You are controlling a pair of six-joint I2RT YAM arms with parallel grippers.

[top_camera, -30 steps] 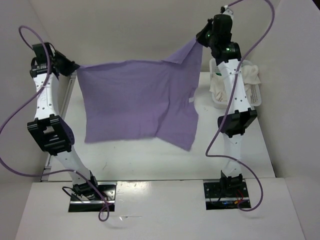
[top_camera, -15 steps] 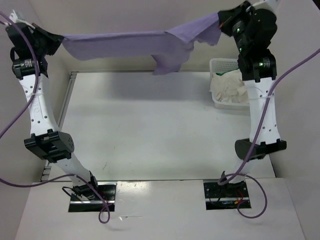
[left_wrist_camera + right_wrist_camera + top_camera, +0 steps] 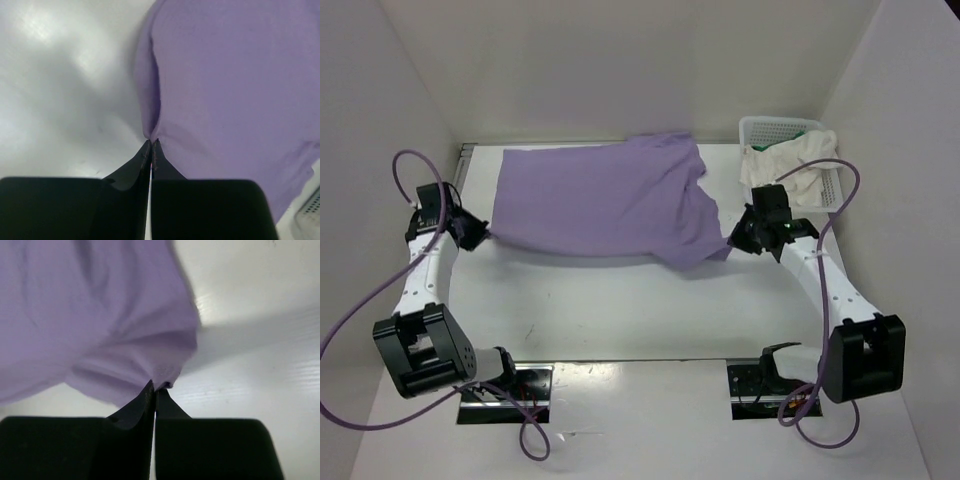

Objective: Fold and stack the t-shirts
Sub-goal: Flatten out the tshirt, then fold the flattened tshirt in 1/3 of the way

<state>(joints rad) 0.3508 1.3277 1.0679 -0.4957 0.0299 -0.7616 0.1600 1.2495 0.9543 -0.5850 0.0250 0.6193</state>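
Observation:
The lavender t-shirt (image 3: 605, 200) is spread over the far half of the table, somewhat rumpled on its right side. My left gripper (image 3: 483, 236) is shut on its near-left corner (image 3: 151, 136), held above the table. Shut too, my right gripper (image 3: 732, 244) pinches the near-right corner (image 3: 161, 380). The lavender cloth fills most of the left wrist view (image 3: 235, 90) and the upper left of the right wrist view (image 3: 90, 315). An off-white t-shirt (image 3: 790, 162) spills out of the basket, with a bit of green t-shirt (image 3: 790, 140) behind it.
A white mesh basket (image 3: 760, 127) stands at the far right corner, against the right wall. White walls close the table on the left, back and right. Purple cables loop from both arms.
Both arms have swung down and toward the front, still holding the lavender t-shirt's near edge above the table. Both grips have stayed shut on its corners.

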